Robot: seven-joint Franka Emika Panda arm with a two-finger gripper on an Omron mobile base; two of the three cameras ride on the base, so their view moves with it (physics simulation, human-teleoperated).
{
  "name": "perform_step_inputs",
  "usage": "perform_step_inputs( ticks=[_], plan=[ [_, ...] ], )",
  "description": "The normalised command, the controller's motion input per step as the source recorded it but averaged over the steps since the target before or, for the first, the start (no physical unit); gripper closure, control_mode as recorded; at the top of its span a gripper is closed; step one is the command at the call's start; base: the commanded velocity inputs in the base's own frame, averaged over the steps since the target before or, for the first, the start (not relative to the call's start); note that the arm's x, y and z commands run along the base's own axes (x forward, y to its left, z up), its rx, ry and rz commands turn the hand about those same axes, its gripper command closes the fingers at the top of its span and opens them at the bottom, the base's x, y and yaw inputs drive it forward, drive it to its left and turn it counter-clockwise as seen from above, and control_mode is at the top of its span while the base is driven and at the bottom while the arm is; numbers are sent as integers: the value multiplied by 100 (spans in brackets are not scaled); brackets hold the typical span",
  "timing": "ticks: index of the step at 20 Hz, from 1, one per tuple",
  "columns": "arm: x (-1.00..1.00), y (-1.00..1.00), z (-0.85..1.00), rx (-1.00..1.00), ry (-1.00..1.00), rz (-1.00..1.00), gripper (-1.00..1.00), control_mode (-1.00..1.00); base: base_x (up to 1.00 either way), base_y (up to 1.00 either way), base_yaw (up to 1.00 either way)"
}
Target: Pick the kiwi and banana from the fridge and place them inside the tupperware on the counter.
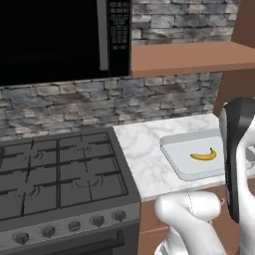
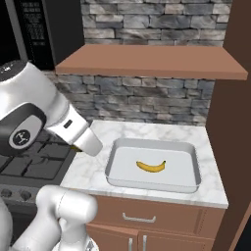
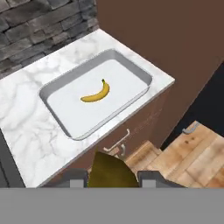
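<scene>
In the hand view my gripper (image 3: 112,177) is shut on the kiwi (image 3: 110,168), an olive-green lump between the two dark fingertips (image 3: 72,177). It hangs above the cabinet front, just off the counter's (image 3: 22,113) edge. The banana (image 3: 96,93) lies alone in the middle of the tupperware (image 3: 48,94), which sits on the counter (image 1: 139,154) by the brown side panel. Both base views show the same banana (image 1: 203,155) (image 2: 150,166) in the tupperware (image 1: 169,154) (image 2: 110,171). A black front with a grey handle (image 3: 190,127) past the panel looks like the fridge.
A black stove top (image 1: 55,174) adjoins the counter on the left, with a black microwave (image 1: 55,35) above it. A brown shelf (image 2: 147,61) hangs over the tupperware against the stone wall. A tall brown panel (image 2: 230,122) bounds the counter's right end. Wooden floor (image 3: 197,157) lies below.
</scene>
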Motion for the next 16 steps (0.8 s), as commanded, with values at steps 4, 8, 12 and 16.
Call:
perform_step_inputs(
  ticks=[4,8,12,16],
  plan=[
    [65,-13,-33,5,82,4,100,-100,0,0,0],
    [27,-20,-64,15,18,31,100,-100,0,0,0],
    [6,-20,-74,26,0,22,100,-100,0,0,0],
    [12,-8,-68,14,-2,2,100,-100,0,0,0]
  ],
)
